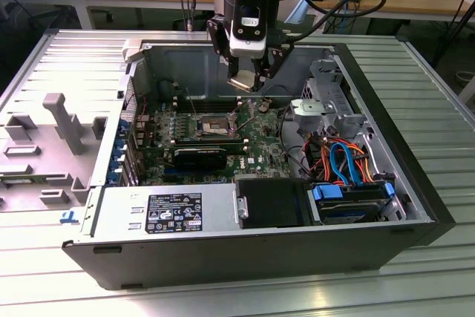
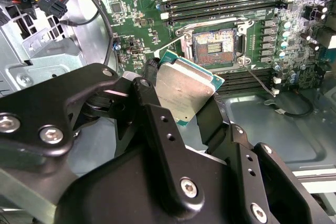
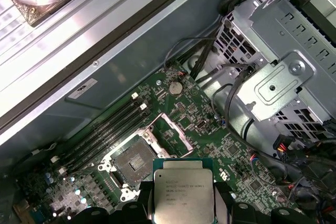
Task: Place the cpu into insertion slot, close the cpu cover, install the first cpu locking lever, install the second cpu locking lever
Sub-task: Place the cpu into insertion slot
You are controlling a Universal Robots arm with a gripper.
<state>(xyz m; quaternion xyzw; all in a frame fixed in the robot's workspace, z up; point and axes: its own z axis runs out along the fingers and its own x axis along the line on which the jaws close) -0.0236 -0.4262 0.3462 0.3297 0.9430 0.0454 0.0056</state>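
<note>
Hovering over the open computer case (image 1: 260,254): gripper (image 1: 248,79) clamped on two edges of the cpu (image 2: 184,90). Chip held tilted in air above the bare insertion slot (image 2: 214,47), apart from it.

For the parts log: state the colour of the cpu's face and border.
Silvery-tan face, teal-green border on the cpu, clearest in the second wrist view.

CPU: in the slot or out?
Out. The tool holds the cpu above the board; the insertion slot is bare, contacts showing.
</note>
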